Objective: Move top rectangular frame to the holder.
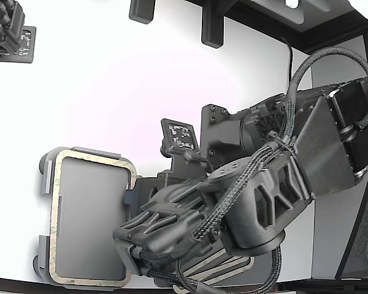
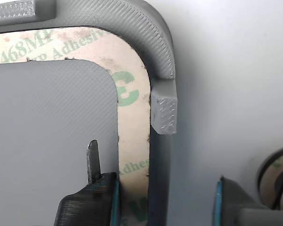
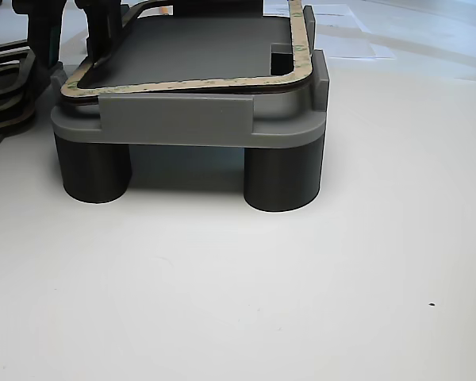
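The top rectangular frame [image 1: 92,157], thin and tan with green print, lies on the light grey holder [image 1: 44,177] at the exterior view's lower left. In the other view the frame [image 3: 190,82] rests across the holder's [image 3: 182,119] rim, not quite level. My gripper [image 1: 132,205] is at the holder's right side in the exterior view. Seen from the wrist, my gripper [image 2: 165,190] stands open. Its fingers straddle the holder's rim [image 2: 155,42] and one side strip of the frame [image 2: 132,117], with a wide gap and nothing pinched.
A stack of like frames [image 1: 230,269] lies under my arm; it also shows beside the holder in the other view [image 3: 4,87]. The holder stands on dark cylindrical legs [image 3: 282,178]. A second arm [image 1: 6,30] sits at the exterior view's top left, with black brackets [image 1: 211,24] along the far edge.
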Action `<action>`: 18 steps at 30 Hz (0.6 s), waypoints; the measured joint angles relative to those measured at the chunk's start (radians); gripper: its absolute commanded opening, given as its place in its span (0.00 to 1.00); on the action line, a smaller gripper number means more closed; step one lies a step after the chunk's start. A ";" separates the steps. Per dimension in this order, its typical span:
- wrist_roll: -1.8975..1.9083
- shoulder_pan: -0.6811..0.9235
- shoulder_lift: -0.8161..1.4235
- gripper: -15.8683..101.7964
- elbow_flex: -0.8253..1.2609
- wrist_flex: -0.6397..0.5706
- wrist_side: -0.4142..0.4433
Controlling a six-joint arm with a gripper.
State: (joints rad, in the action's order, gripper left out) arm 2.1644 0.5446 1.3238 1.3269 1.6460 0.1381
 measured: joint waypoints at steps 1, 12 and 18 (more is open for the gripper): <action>-0.003 0.000 0.000 0.98 0.000 0.000 0.000; -0.144 0.005 0.000 0.98 -0.127 0.000 0.133; -0.376 0.026 0.072 0.98 -0.249 0.000 0.265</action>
State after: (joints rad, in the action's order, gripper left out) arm 1.7886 0.5706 1.3959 1.0784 1.6460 0.4034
